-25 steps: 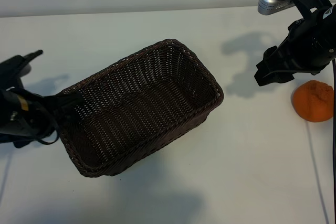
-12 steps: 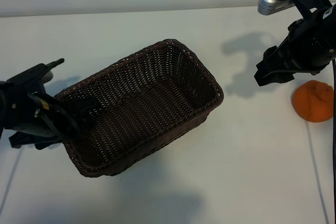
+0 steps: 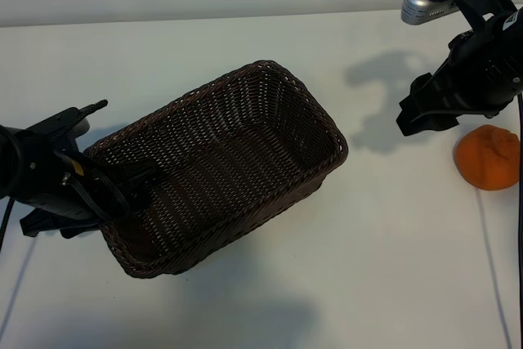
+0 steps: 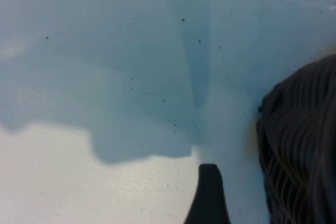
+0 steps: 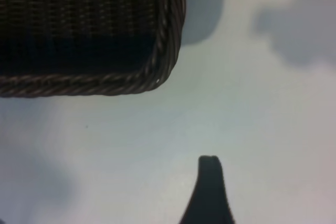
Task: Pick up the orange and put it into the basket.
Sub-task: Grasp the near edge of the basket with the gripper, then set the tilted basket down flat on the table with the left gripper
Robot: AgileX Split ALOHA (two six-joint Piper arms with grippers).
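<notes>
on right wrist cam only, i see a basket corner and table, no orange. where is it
Observer: The orange lies on the table at the exterior view's right edge, just below the right gripper in that view.
Operator: anything in the basket yet
Observer: No, the basket is empty; the exterior view shows its whole woven floor.
Operator: where's the other arm
Observer: The left gripper is at the basket's far end from the orange, its fingers at the rim there.
Operator: is my gripper touching the orange
Observer: No, it hangs apart from the orange, holding nothing.
</notes>
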